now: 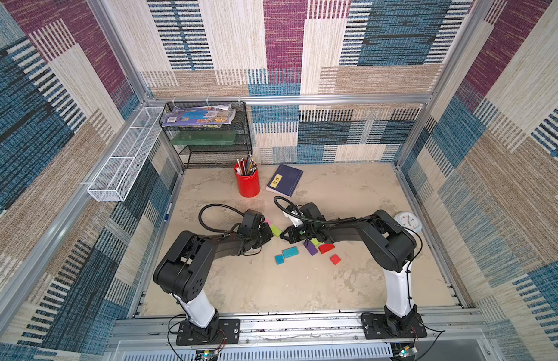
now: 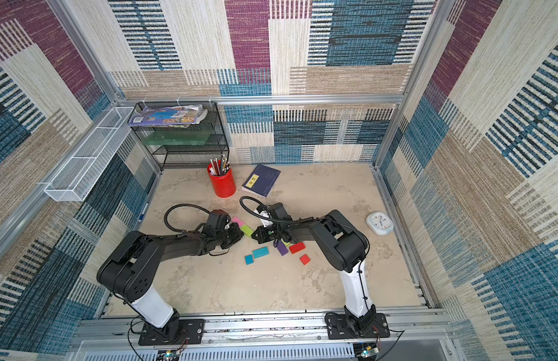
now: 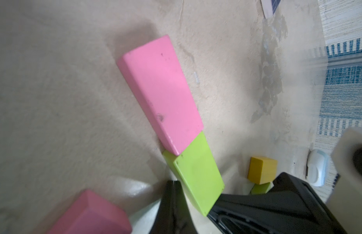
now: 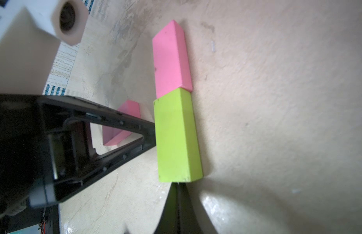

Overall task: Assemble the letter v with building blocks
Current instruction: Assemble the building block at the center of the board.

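Note:
A pink block [image 3: 162, 91] and a lime green block [image 3: 196, 174] lie flat, end to end in one slanted line; in both top views they sit between the two grippers [image 1: 276, 230] [image 2: 247, 230]. My left gripper [image 3: 174, 182] is shut and empty, its tip against the green block's long side. My right gripper [image 4: 178, 184] is shut and empty, its tip at the green block's [image 4: 177, 137] free end. A second pink block [image 4: 123, 123] lies beside the left gripper. Teal [image 1: 290, 252], purple [image 1: 311, 248] and red [image 1: 326, 248] blocks lie nearer the front, and a yellow block [image 3: 262, 170] by the right arm.
A red pencil cup [image 1: 247, 183] and a navy book [image 1: 284, 180] stand behind the blocks. A white clock [image 1: 407, 222] lies at the right wall. A black mesh shelf [image 1: 205, 134] and a white wire basket [image 1: 124, 156] occupy the back left.

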